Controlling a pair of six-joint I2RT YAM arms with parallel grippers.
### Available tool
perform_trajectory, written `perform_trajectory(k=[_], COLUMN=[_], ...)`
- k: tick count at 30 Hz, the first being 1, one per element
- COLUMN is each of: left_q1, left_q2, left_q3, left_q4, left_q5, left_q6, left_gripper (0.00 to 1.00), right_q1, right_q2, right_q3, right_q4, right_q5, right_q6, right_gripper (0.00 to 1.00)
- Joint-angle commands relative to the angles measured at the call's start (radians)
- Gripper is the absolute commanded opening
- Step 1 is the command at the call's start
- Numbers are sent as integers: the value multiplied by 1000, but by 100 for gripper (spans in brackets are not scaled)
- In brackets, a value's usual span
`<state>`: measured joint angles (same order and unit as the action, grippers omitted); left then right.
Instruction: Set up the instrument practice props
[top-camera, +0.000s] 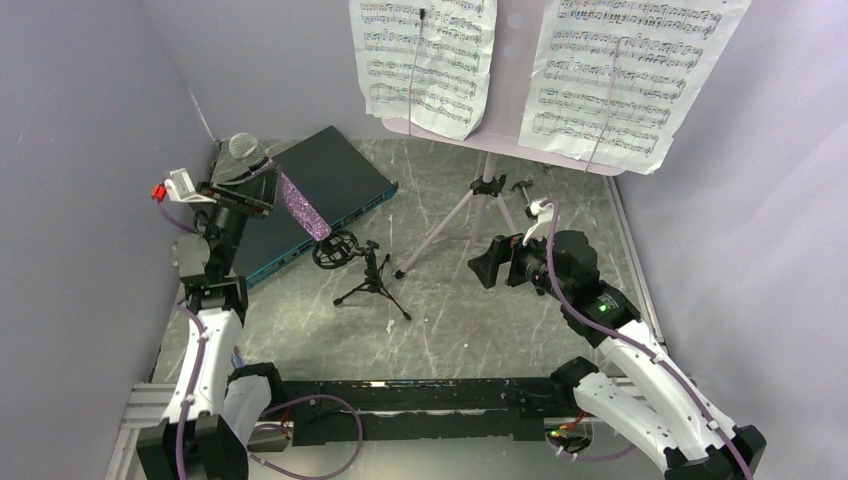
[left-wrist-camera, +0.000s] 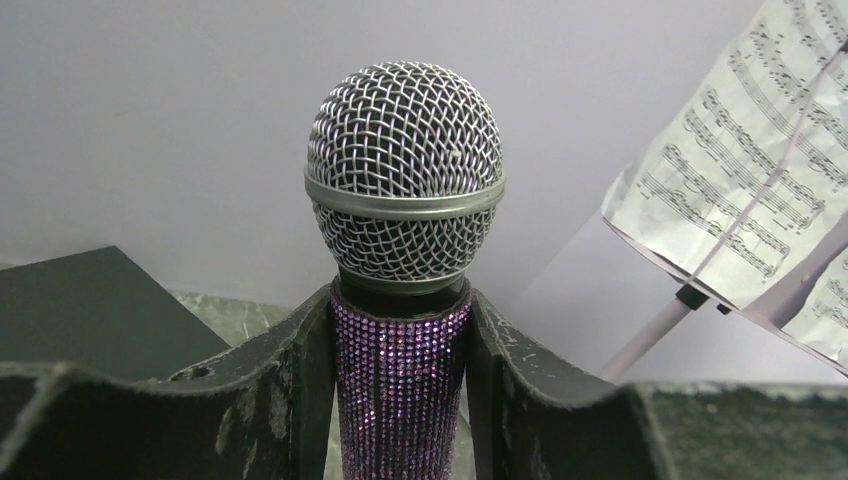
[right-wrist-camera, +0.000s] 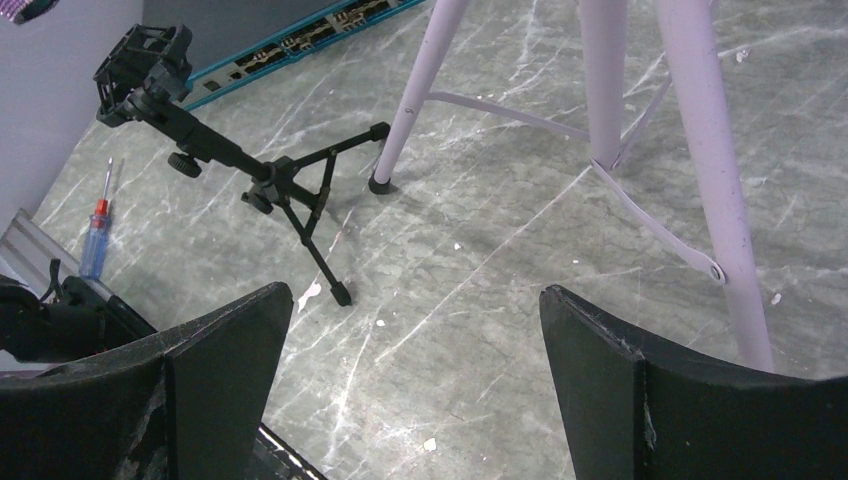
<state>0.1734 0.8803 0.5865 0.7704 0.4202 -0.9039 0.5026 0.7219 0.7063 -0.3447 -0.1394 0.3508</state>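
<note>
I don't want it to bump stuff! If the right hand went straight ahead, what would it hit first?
Probably the table, just short of the music stand's foot. The hand tilts downward; the mic stand sits slightly aside. Depth is hard to judge.

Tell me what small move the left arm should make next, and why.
Probably lower the microphone, tail first, toward the ring mount of the mic stand. The left gripper is clamped on the microphone just below its mesh head. The glitter body slants toward the empty ring and is not yet in it.
</note>
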Motion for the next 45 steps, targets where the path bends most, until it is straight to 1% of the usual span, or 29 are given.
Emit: perform_trajectory(k=[1,8,12,16,26,32,42,45], left_q1=[3,3,3,3,0,-30,-85,-86], left_q2=[-108,-177,-171,-128,-23,7,43,28], left_q3=[-38,-100,-114,-122,-140,-144,-118,-128], left_q4=[57,9,0,52,210,238,235,207], left_q5=[-51,-31,-44,-24,-32,-36,-34,-67], left_q6=[6,32,31,10,-54,-23,86,110], left_gripper=[3,3,3,3,3,3,3,2], right_q1=[-4,-4,-4,-4,-3,-4,-4,-4], right_q2=[7,31,28,26,34,44,21,15], right_q3=[7,11,10,13,17,23,24,23], right_q4=[42,56,58,55,57,55,36,31], right_q5=[-8,-32,-29,-26,-30,-31,-14,-13], right_q6=[2,2,6,6,2,-8,-10,-12], right_gripper=[99,99,99,99,99,99,99,99])
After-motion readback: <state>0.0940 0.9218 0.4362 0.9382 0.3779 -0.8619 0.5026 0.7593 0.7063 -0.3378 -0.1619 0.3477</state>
